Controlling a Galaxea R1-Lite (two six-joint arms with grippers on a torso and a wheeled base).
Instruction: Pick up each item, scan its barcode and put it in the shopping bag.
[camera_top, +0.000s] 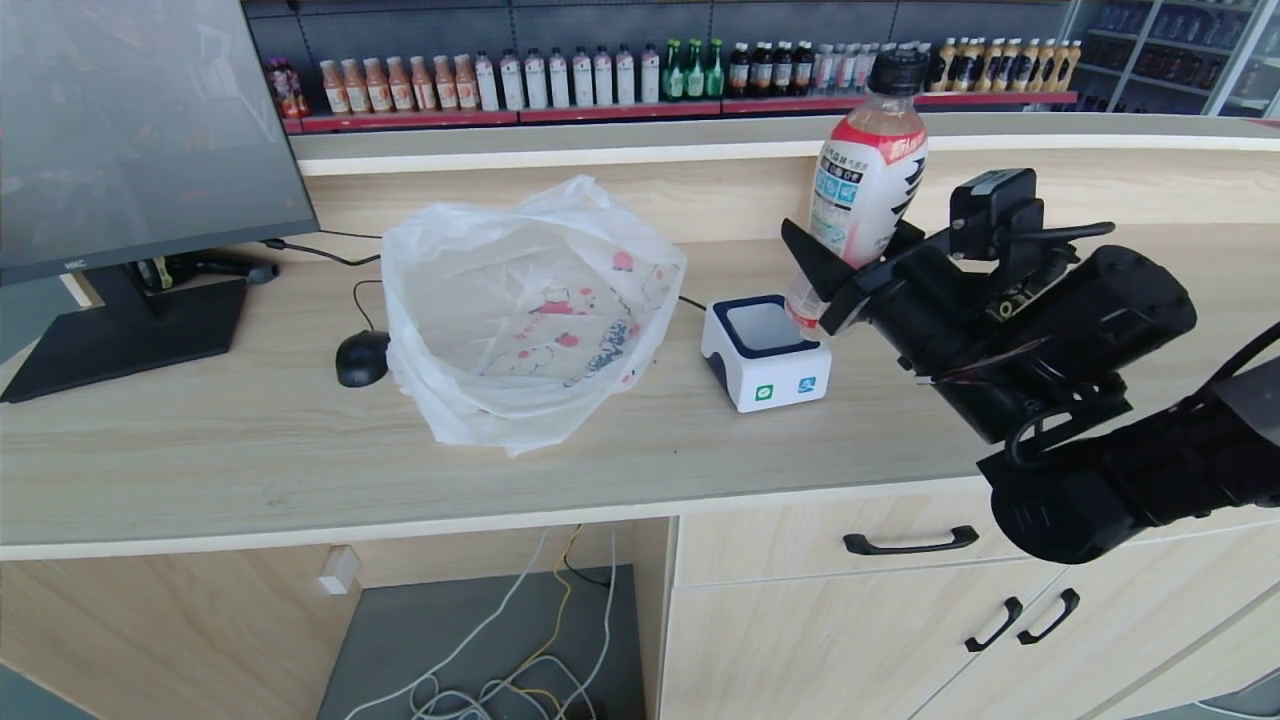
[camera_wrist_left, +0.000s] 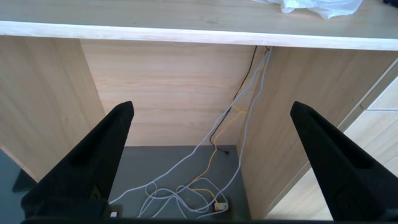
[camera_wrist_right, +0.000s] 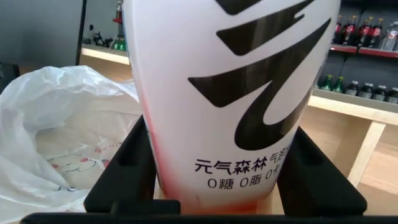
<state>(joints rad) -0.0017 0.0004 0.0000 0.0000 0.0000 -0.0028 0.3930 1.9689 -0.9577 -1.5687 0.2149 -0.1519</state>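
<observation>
A drink bottle with a white and pink label and a black cap is held upright in my right gripper, which is shut on its lower half. Its base hangs just above the right rim of the white barcode scanner box on the counter. In the right wrist view the bottle sits between the two black fingers. The white plastic shopping bag stands open to the left of the scanner, and its edge appears beyond the bottle. My left gripper hangs open higher than the counter edge, facing the cable recess.
A monitor on a black stand occupies the counter's left end, with a handheld scanner behind it and a black mouse beside the bag. Shelves of bottles line the back. Cables lie on the floor under the counter.
</observation>
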